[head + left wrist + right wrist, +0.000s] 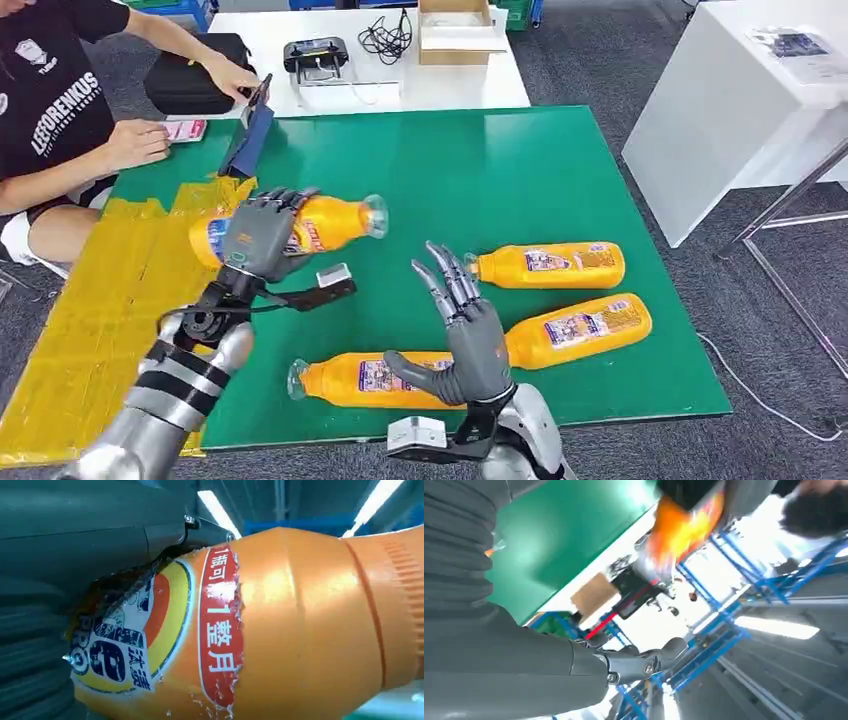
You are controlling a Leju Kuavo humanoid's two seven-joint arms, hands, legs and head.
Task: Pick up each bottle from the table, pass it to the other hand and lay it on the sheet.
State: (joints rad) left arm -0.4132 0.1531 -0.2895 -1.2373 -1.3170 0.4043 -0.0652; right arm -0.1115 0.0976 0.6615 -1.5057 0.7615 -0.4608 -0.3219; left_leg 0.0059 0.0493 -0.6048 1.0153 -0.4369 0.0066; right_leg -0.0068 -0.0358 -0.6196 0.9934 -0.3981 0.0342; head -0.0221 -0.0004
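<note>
From my remote station I see a grey carpeted room where a green table (560,180) takes up most of the head view, with a yellow sheet (110,300) laid over its left side and reaching the near left corner. Beyond it stands a white table (470,85) and to the right a white counter (700,110) on a metal frame. A person (50,110) in a black shirt sits at the far left, hands near a pink card and a dark blue tablet stand (250,140) at the green table's far edge. On the white table an open cardboard box (455,35) shows a pale interior whose contents I cannot make out; beside it lie a coil of black cable (385,40), a black controller (315,55) and a black bag (190,75). Three orange bottles lie on their sides on the green surface: one near the front edge (350,380) with its clear cap pointing left, one to the right (585,328) tilted, and one behind that (550,265). The left hand (262,235) has its fingers wrapped around a fourth orange bottle (330,222), held level in the air above the seam between sheet and green, cap pointing right; the left wrist view shows its torn label (165,635) up close. The right hand (470,335) is raised above the front bottle with fingers spread and upright, holding nothing.
</note>
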